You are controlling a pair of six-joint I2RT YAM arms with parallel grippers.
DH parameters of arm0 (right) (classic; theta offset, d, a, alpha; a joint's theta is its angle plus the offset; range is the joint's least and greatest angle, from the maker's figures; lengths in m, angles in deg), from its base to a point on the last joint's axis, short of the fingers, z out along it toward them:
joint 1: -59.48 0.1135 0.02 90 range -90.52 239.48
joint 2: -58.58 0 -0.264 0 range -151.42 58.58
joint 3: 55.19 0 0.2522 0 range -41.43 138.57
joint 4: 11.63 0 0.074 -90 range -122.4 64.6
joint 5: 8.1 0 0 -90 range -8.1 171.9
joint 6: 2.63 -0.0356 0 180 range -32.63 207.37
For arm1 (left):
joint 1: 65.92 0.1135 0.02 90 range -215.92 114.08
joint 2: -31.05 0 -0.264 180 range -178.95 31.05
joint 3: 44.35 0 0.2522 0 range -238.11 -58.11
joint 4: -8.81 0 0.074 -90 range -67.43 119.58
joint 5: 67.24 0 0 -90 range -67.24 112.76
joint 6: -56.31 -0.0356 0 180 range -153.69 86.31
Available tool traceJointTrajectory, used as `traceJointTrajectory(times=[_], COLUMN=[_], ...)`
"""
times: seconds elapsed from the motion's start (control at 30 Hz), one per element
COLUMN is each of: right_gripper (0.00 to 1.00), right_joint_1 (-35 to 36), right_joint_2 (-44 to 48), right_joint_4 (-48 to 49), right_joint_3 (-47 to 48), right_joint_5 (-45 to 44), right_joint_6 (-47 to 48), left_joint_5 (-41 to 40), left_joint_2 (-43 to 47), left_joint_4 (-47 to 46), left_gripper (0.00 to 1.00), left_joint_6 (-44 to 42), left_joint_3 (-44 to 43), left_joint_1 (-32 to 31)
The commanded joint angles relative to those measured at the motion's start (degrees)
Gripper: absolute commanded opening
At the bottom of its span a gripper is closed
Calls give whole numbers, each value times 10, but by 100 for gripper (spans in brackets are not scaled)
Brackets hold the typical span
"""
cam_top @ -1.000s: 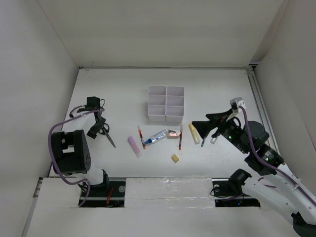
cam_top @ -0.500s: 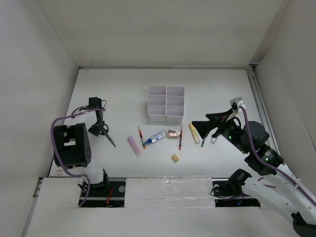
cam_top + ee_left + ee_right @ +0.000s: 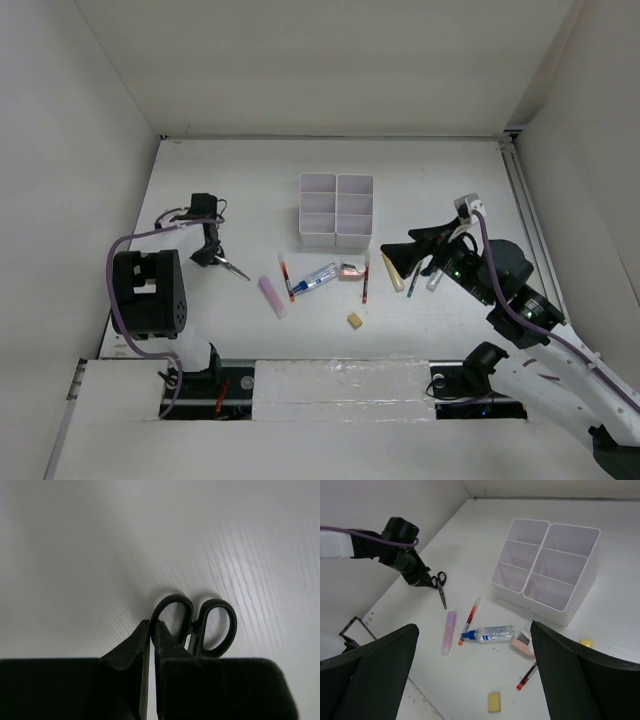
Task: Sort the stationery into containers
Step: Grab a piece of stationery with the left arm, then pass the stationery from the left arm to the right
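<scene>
Black-handled scissors (image 3: 232, 266) (image 3: 441, 587) (image 3: 210, 625) lie at the table's left. My left gripper (image 3: 207, 256) (image 3: 151, 625) (image 3: 423, 580) is shut on one handle ring, blades pointing right. The white containers (image 3: 320, 240) (image 3: 546, 608) stand at centre back. In front lie a pink highlighter (image 3: 272, 296) (image 3: 448, 632), a red pen (image 3: 287, 275) (image 3: 471, 615), a blue-white tube (image 3: 318, 277) (image 3: 492, 633), a second red pen (image 3: 366, 278) (image 3: 527, 676), a yellow highlighter (image 3: 392, 270) and a yellow eraser (image 3: 354, 320) (image 3: 494, 701). My right gripper (image 3: 412, 262) (image 3: 474, 627) hovers open above the right end of this row.
A small pink and white item (image 3: 349, 271) (image 3: 522, 642) lies beside the tube. A dark pen (image 3: 413, 283) lies partly under my right gripper. White walls close the table on the left, back and right.
My left gripper has shut on the scissors' handle and shifted right and towards the back; the blades have swung to point right. My right gripper has edged slightly left, still open.
</scene>
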Motion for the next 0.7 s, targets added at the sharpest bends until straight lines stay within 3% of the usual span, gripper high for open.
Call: traceJointTrajectory(times=[0.0,0.17,0.3,0.4,0.53,0.67], right_gripper=[100,100,100,100,100,100], right_joint_1=[1,-10,-16,-30,-35,-21], right_joint_2=[-21,-47,-79,-125,-212,-299], right_joint_4=[64,89,116,143,228,289], right_joint_3=[-6,-1,22,34,63,102], right_joint_5=[50,90,145,231,391,375], right_joint_6=[-3,-3,9,31,43,9], left_joint_5=[-7,-41,91,150,304,384], left_joint_2=[63,137,182,224,293,315], left_joint_4=[46,81,62,34,1,0], left_gripper=[0,0,0,0,0,0], left_joint_6=[-8,-77,-158,-204,-280,-315], left_joint_3=[-40,-134,-177,-183,-183,-170], left_joint_1=[-54,-119,-119,-119,-119,-119])
